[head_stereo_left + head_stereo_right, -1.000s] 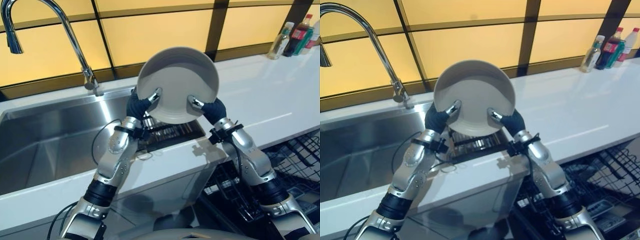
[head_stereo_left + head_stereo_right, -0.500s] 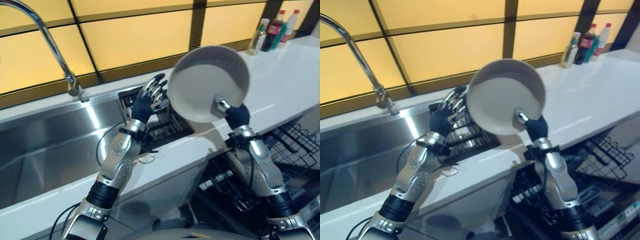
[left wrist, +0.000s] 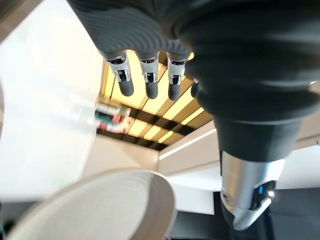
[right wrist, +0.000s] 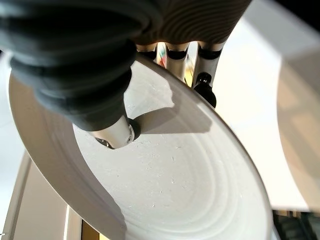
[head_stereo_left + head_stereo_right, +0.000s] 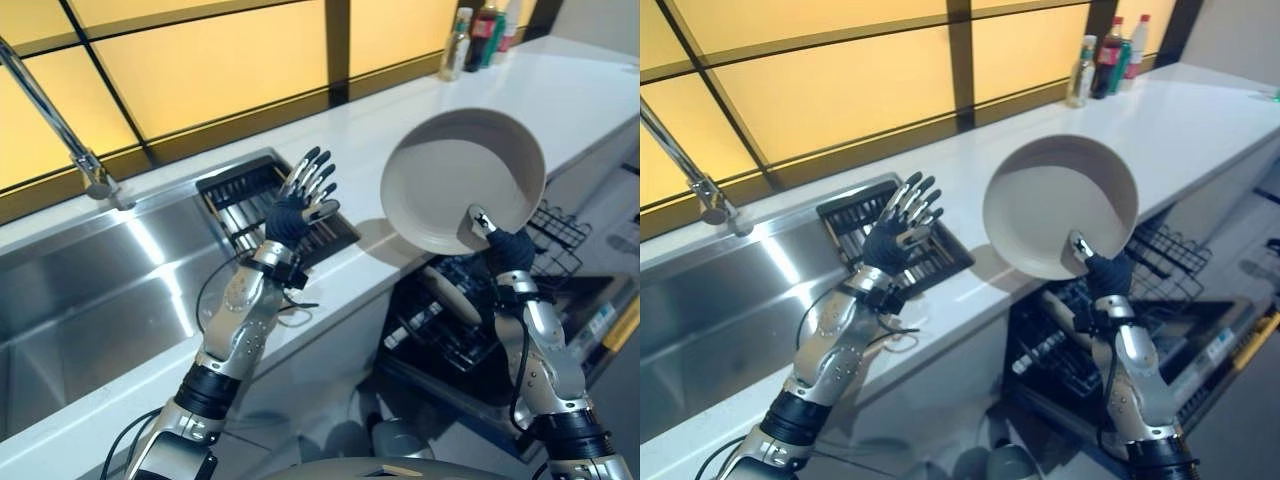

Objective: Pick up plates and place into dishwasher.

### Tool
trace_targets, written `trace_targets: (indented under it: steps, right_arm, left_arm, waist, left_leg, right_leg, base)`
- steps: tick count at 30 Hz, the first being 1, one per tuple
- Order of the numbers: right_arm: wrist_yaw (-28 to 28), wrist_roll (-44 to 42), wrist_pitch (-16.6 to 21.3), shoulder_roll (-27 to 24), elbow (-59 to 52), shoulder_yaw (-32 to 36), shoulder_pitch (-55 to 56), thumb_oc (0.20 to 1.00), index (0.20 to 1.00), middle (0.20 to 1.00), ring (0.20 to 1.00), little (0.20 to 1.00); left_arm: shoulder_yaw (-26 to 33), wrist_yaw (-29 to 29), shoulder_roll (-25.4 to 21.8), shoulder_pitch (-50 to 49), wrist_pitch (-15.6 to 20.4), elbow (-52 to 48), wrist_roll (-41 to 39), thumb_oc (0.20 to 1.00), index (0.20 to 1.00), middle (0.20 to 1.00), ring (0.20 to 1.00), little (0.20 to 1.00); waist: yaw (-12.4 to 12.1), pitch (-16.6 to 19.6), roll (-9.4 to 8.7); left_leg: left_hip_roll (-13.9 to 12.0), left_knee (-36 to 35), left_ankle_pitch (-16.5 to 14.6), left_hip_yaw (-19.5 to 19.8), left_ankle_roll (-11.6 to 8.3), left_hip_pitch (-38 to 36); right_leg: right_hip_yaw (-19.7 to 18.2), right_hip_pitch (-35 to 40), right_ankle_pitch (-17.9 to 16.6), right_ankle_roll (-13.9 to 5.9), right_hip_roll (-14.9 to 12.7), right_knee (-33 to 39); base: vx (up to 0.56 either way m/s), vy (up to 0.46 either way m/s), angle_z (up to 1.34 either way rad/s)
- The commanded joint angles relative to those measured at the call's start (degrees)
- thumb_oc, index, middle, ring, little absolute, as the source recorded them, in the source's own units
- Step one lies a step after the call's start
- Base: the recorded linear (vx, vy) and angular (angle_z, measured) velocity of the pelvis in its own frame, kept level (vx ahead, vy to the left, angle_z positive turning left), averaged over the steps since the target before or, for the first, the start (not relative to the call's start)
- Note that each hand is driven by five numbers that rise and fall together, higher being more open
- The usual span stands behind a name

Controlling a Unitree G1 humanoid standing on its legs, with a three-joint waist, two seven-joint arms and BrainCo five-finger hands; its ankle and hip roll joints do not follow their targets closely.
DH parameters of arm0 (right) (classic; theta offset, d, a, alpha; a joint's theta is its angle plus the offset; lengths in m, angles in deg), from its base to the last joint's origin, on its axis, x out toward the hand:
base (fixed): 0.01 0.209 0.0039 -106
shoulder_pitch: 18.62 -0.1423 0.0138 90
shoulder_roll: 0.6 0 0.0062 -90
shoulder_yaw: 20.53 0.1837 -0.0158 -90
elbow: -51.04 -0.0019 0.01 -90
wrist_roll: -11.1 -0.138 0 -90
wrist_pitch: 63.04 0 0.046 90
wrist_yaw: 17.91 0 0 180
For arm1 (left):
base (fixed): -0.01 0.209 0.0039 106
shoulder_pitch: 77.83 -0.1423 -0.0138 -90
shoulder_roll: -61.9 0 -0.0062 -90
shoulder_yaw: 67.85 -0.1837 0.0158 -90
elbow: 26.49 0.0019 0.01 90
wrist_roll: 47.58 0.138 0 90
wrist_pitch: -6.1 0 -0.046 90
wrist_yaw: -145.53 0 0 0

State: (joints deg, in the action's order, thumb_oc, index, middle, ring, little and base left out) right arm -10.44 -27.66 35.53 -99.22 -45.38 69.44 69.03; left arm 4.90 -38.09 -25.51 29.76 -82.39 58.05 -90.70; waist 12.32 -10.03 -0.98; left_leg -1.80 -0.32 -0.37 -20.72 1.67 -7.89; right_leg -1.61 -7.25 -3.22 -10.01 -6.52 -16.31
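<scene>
plate point(image 5: 462, 178): held upright in the air over the open dishwasher rack point(image 5: 470, 310), its hollow face toward the camera
right hand point(image 5: 498, 244): fingers and thumb pinch the plate's lower rim
left hand point(image 5: 300, 205): raised over the white surface point(image 5: 400, 140) by the sink point(image 5: 90, 290), fingers spread, holding nothing
bottles point(image 5: 478, 28): far back on the surface

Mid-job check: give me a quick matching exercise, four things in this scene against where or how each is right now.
Things:
1. plate
2. left robot hand
3. bottles
4. dishwasher rack

States:
A. far end of the countertop, by the window
B. open, fingers spread, above the sink's edge
C. pulled out below the counter
D. pinched at its lower rim by the right robot hand

Pairs: 1-D, 2-B, 3-A, 4-C
</scene>
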Motion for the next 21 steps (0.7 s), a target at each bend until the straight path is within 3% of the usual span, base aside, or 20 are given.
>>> trace_targets:
  steps: [1,4,7,9,13,18,21]
  right_arm:
    - [5.43,4.38,6.46,1.07,-1.5,1.69,-3.23,0.2,0.2,0.2,0.2,0.2]
    - [8.7,5.1,6.56,2.74,0.84,-0.02,-6.04,0.2,0.2,0.2,0.2,0.2]
    - [9.82,5.95,6.92,3.58,2.56,-1.93,-8.1,0.2,0.2,0.2,0.2,0.2]
    - [10.21,6.5,6.71,3.81,2.77,-2.73,-8.72,0.2,0.2,0.2,0.2,0.2]
    - [10.2,8.32,5.55,3.34,2.51,-2.85,-8.06,0.2,0.2,0.2,0.2,0.2]
    - [13.51,16.16,5.45,0.47,5.7,0.74,-5.67,0.2,0.2,0.2,0.2,0.2]
    - [12.91,17.72,4.55,-0.45,9.42,3.56,-5.32,0.2,0.2,0.2,0.2,0.2]
  left_arm:
    - [-3.87,-7.99,0.28,-0.19,-3.32,-3.24,-9.84,1.0,1.0,1.0,1.0,1.0]
    - [-11.96,-17.46,2.83,-0.52,-7.32,-3.72,-19.04,1.0,1.0,1.0,1.0,1.0]
    - [-17.16,-24.38,3.72,-1.76,-8.33,-2.57,-25.12,1.0,1.0,1.0,1.0,1.0]
    - [-18.68,-25.51,3.81,-3.05,-7.96,-1.21,-25.84,1.0,1.0,1.0,1.0,1.0]
    - [-19.85,-25.91,1.59,-8.28,-4.94,2.54,-20.71,1.0,1.0,1.0,1.0,1.0]
    - [-15.53,-33.69,-2.96,-17.65,-4.0,9.54,-13.37,1.0,1.0,1.0,1.0,1.0]
    - [-12.5,-38.1,-5.29,-22.09,-1.22,14.55,-7.18,1.0,1.0,1.0,1.0,1.0]
  waist:
    - [-1.28,3.13,-0.72]
    - [-2.07,4.5,-1.21]
    - [-1.83,5.08,-0.74]
    - [-1.48,5.1,-0.41]
    - [-0.96,5.0,0.11]
    - [-1.85,4.62,0.37]
    - [-2.67,4.09,0.41]
  left_leg:
    - [1.71,7.69,-7.3,3.52,2.65,4.78]
    - [1.44,6.57,-6.66,3.86,1.51,4.9]
    - [1.12,4.36,-5.95,2.83,1.05,4.25]
    - [1.05,3.49,-5.89,2.02,1.09,3.55]
    - [0.98,3.3,-6.61,0.71,1.52,2.68]
    - [0.86,3.62,-7.48,0.6,2.01,2.54]
    - [0.57,4.49,-7.99,0.86,2.02,2.93]
  right_leg:
    - [1.44,-1.01,-6.39,-0.27,-6.89,-3.36]
    - [3.71,4.26,-2.89,-0.32,-6.63,6.41]
    - [3.74,4.72,-2.84,-0.8,-5.99,9.32]
    - [3.4,4.59,-2.74,-1.03,-5.53,9.51]
    - [2.76,3.7,-1.9,-1.21,-4.82,9.2]
    - [3.37,2.85,-1.62,-1.35,-4.49,9.06]
    - [3.72,1.96,-2.03,-1.41,-4.51,8.3]
  base:
    - [-0.01,-0.088,-0.03]
    - [0.03,-0.144,-0.02]
    - [0.04,-0.097,-0.65]
    - [0.05,-0.078,-0.41]
    - [0.06,-0.064,-0.24]
    - [0.06,-0.077,-0.06]
    - [0.06,-0.079,0.04]
